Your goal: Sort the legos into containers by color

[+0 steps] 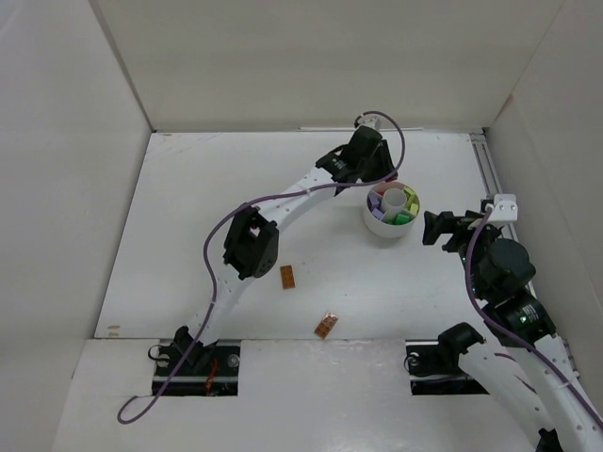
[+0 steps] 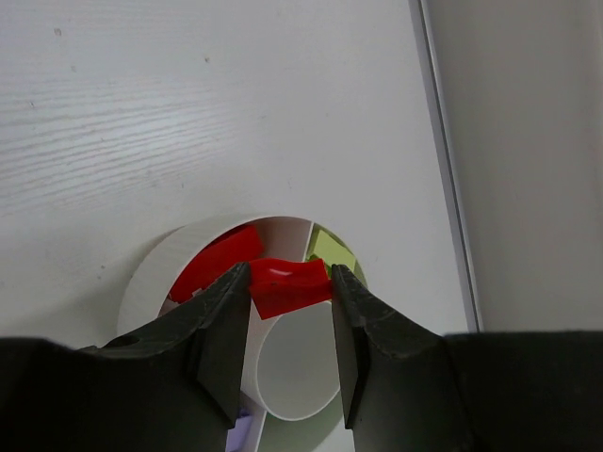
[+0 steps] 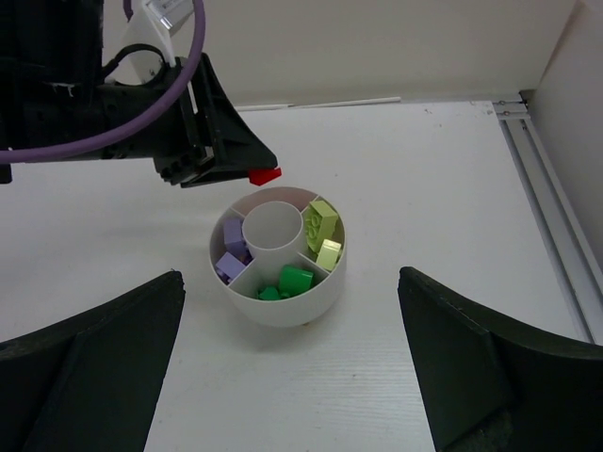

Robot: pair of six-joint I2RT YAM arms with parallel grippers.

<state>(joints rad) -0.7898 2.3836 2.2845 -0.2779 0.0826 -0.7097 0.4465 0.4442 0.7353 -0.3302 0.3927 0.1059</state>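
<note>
One red brick (image 2: 287, 287) sits pinched between the tips of the left pincer (image 2: 290, 279), which is closed down narrow on it. It hangs just over the far rim of the round white dish (image 3: 283, 306), above the wedge that already holds red (image 2: 209, 264). How many red pieces lie in there I cannot tell.

The dish has a plain central hub (image 3: 273, 226) with wedges around it. I count two purple bricks (image 3: 230, 266) in the left wedge as the right wrist view shows it. Two green bricks (image 3: 296, 279) are in the near wedge and two yellow-green bricks (image 3: 320, 220) in the right one. Each wedge holds one colour only.

The dish stands on the table (image 1: 188, 217), towards its far right. Two orange-brown bricks (image 1: 287, 276) lie loose on the table, well apart from the dish. One is near the left arm's elbow and the other is closer to the near edge.

The left arm reaches in a long arc from its base, wrist bent down over the dish, with a purple cable (image 1: 212, 273) looping along it. The right pincer (image 3: 292, 367) faces the dish from off to the right, well above the table, with its jaws spread wide and nothing between them.
</note>
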